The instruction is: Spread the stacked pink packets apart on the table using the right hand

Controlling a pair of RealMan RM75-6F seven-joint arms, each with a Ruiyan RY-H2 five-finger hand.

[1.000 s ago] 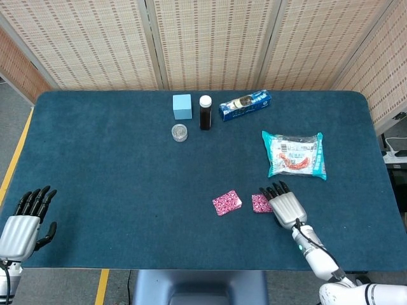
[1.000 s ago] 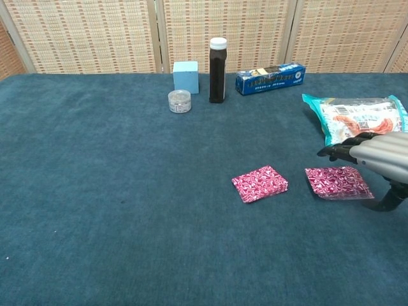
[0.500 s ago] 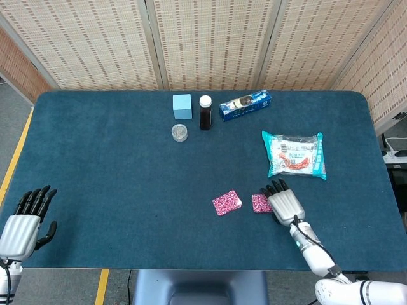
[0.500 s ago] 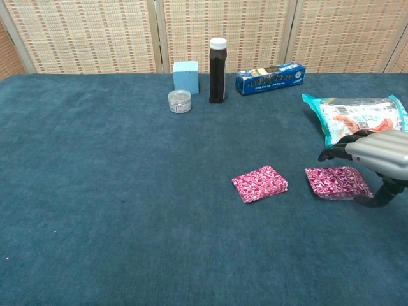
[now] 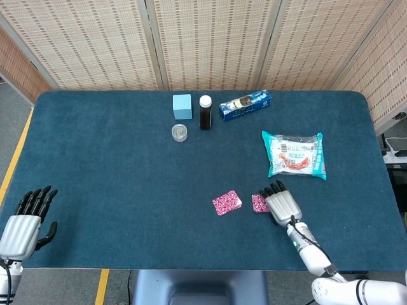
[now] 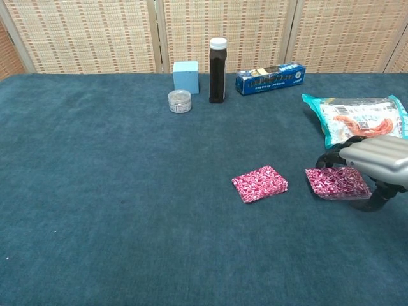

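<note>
Dark bottle (image 6: 218, 69) stands close to the blue cube.

Bright, even light from overhead across both views, no glare anywhere. The desk (image 5: 114, 165) shows flat and evenly lit, shadows soft and tight under everything. Head view is sharp; chest view stays crisp, with slight softness at the right edge.

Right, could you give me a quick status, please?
Right hand over right packet, contact unclear. Left hand open, idle. Other packet lies apart. Nothing in the way.
</note>
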